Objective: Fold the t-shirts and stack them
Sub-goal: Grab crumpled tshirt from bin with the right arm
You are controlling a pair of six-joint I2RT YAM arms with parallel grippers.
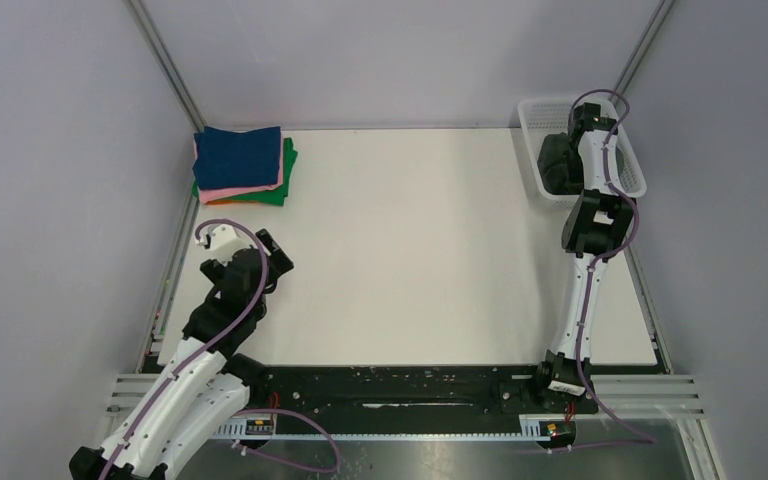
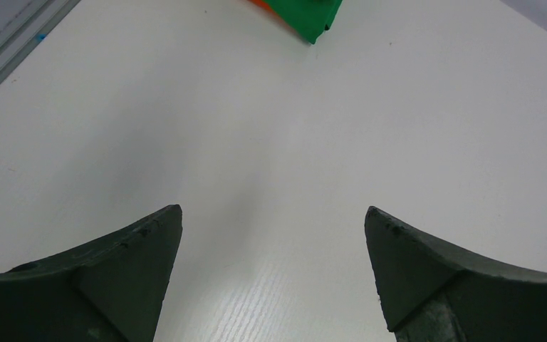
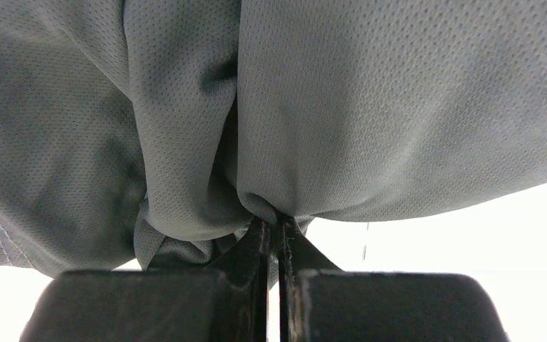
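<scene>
Right wrist view: right tool point(image 3: 279, 234) pinched shut on bunched grey-green mesh-knit t-shirt point(image 3: 399, 107) just ahead; best lifted straight up, slowly. Left tool point(image 2: 273, 214) gapes wide, empty.

White matte flat bench point(image 1: 430, 250). At 10 o'clock, in the far-left corner, a stack of square-folded cloth t-shirts point(image 1: 242, 165): orange shirt at the bottom, directly on the bench, then green shirt, pink shirt point(image 1: 245, 189), navy blue shirt point(image 1: 240, 155) on top. At 2 o'clock, in the far-right corner, a white plastic mesh basket point(image 1: 532, 112) sits on the bench. Black mounting strip point(image 1: 400, 385) runs along the 6 o'clock edge.
</scene>
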